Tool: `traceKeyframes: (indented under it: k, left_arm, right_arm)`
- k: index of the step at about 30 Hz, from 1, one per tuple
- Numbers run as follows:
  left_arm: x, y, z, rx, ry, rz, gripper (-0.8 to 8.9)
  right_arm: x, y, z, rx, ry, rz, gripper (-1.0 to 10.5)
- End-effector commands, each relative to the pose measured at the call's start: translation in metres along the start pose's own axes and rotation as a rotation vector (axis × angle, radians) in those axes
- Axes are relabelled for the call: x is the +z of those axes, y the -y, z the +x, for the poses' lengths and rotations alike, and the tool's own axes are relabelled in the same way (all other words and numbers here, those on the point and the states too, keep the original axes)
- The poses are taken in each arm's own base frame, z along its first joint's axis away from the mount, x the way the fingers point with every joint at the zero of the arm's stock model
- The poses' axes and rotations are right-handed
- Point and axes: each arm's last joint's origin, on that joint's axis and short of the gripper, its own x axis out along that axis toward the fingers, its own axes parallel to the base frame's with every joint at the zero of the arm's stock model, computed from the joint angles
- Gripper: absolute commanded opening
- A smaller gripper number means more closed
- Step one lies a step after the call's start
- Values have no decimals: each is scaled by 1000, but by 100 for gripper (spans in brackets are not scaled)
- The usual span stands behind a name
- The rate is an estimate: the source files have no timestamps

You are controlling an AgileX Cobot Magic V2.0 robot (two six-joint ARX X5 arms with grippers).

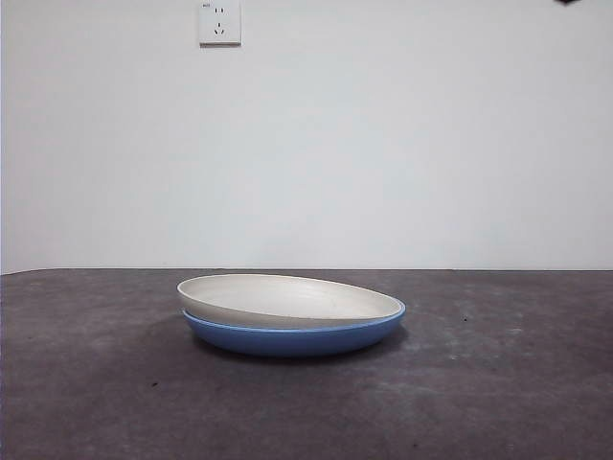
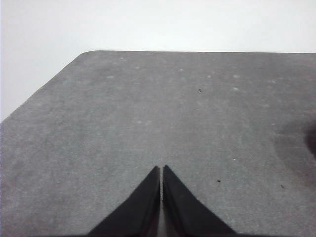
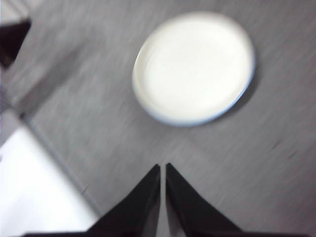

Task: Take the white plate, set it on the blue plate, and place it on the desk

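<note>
Where the dark grey surface (image 1: pixel 517 383) spreads widest, the blue plate (image 1: pixel 287 340) rests on it, with the white plate (image 1: pixel 287 302) nested in it, slightly tilted. Left gripper (image 2: pixel 161 170) hovers over bare surface, jaws closed, empty. Right gripper (image 3: pixel 163 168) hangs off to the side of the stack, jaws closed, empty.
</note>
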Motion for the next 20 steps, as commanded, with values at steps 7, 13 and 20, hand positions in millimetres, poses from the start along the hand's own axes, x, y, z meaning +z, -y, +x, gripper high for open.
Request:
traceKeyframes:
  k: [7, 13, 20]
  left_arm:
    - [-7, 0, 2, 4, -24, -5, 10]
    - [-7, 0, 2, 4, -24, -5, 10]
    - [-7, 0, 2, 4, -24, -6, 10]
  right_arm:
    - [-12, 9, -40, -247, 451, -155, 13]
    - [-54, 25, -27, -401, 630, -217, 13]
    - [-103, 46, 1, -602, 746, -208, 13]
